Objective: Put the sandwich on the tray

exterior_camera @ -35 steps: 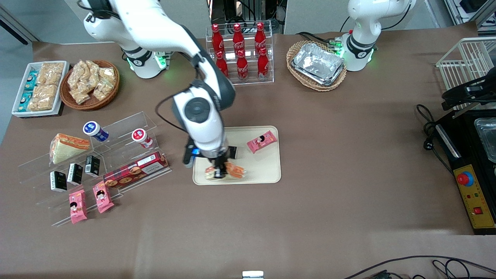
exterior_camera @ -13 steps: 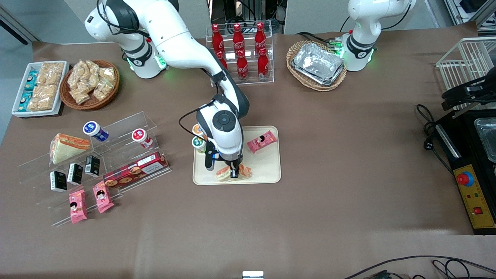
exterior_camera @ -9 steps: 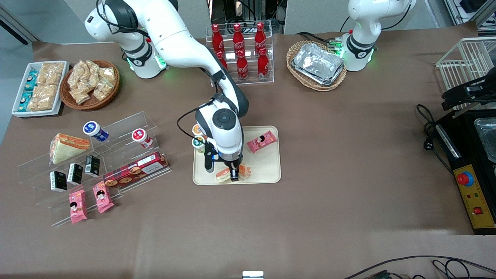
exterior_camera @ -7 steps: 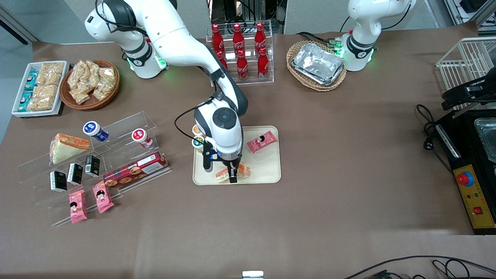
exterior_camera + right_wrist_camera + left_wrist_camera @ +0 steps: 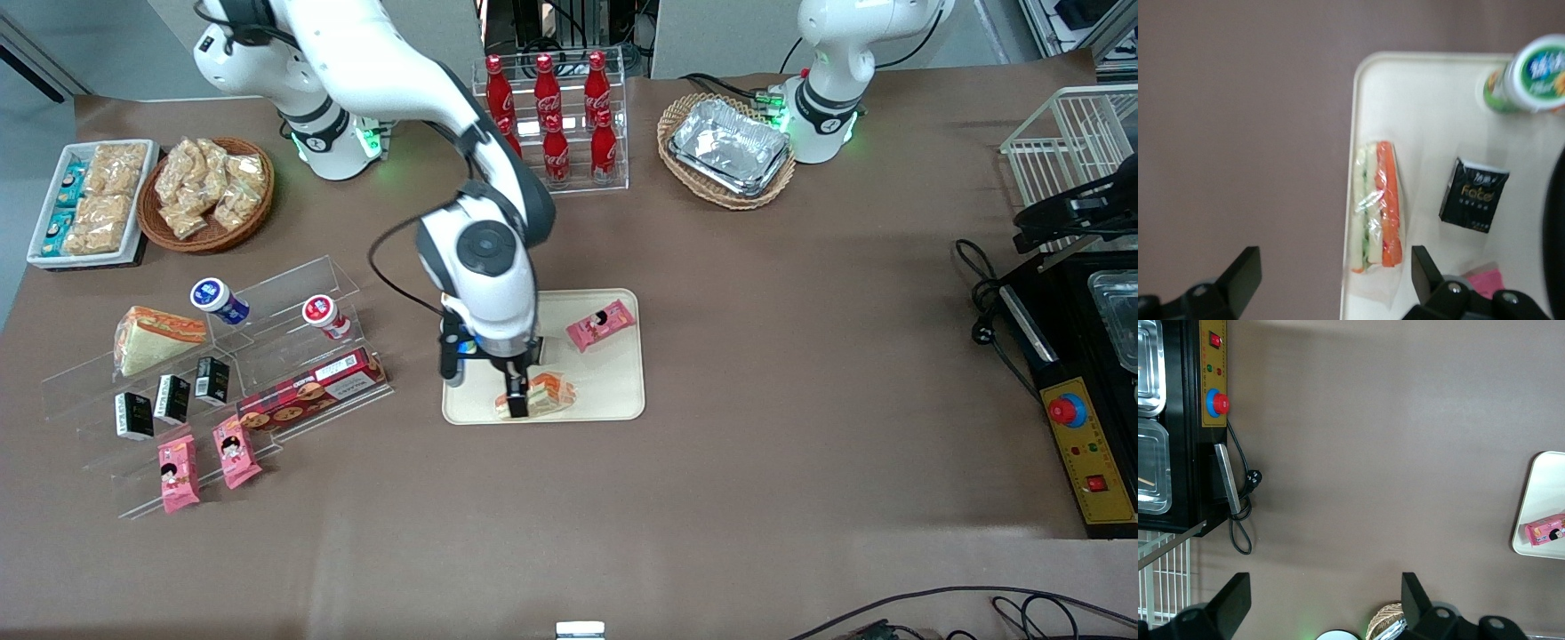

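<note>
The sandwich, a clear-wrapped wedge with orange, white and green stripes, lies flat on the cream tray, along the tray edge nearest the front camera. It also shows in the right wrist view, on the tray. My right gripper hangs above the sandwich and partly hides it in the front view. In the right wrist view the gripper is open, with its fingers wide apart and clear of the sandwich. It holds nothing.
On the tray are also a pink snack packet, a small black carton and a green-lidded cup. An acrylic shelf holds another sandwich, cups and a biscuit box. A cola bottle rack stands farther from the camera.
The gripper was above the sandwich on the tray. It has since let go and opened. The sandwich stays lying on the tray.
</note>
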